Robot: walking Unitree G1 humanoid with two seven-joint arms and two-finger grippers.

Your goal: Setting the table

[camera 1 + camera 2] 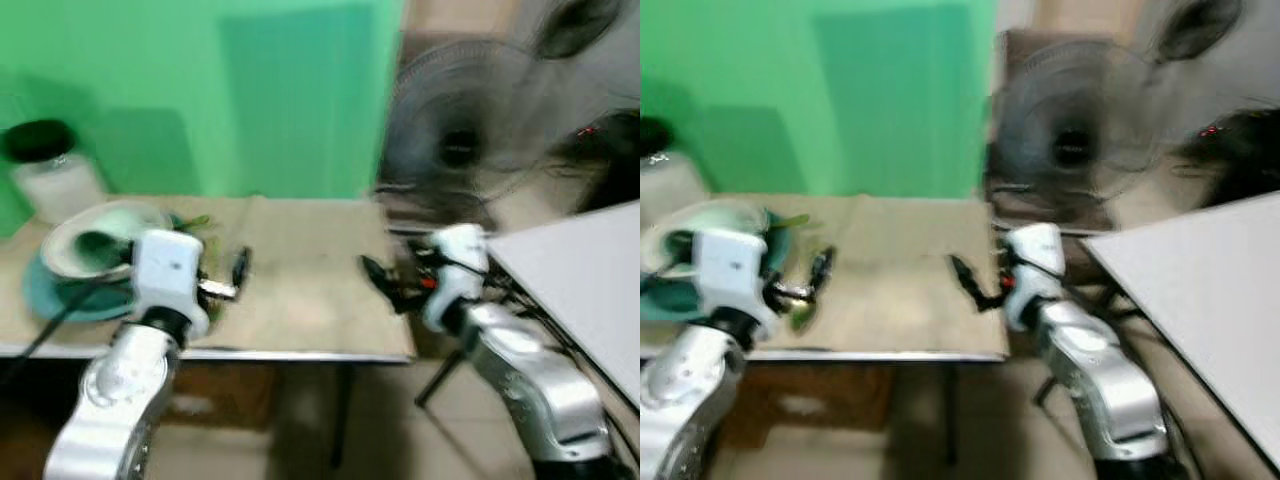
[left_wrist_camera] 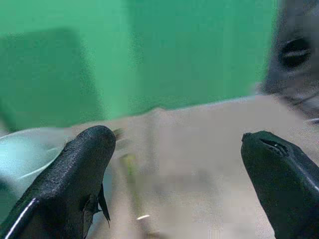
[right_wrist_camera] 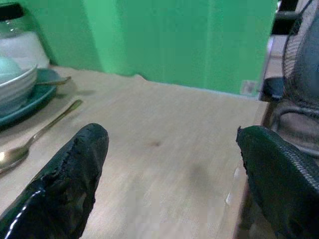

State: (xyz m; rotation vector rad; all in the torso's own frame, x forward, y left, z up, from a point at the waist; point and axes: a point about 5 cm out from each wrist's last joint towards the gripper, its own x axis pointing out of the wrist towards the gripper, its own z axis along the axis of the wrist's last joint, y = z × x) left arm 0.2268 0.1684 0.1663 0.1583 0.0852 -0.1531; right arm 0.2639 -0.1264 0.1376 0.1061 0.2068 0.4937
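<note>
Right wrist view is showing the spoon lying flat on the table, its handle running up toward the teal plate, which is carrying a pale bowl. Judging by its gold sheen, the spoon is probably metal: light, stiff, slick and sitting low, so a pinch across the thin handle near the middle is likely the safest hold. The bowl and plate are looking like ceramic, so heavier and breakable; taking them by the rim would suit best.

The right gripper is hovering over the table's near right part with its fingers wide apart and nothing between them. The left gripper is also spread and empty, pointing across the table just beside the plate.

The tabletop is looking covered with a beige cloth, and cutlery may be sliding on it. Behind it a green wall is standing; a jar with a black lid is sitting beyond the plate, a fan is standing past the right end, and a white board is angling in at the right. Head views are blurring.
</note>
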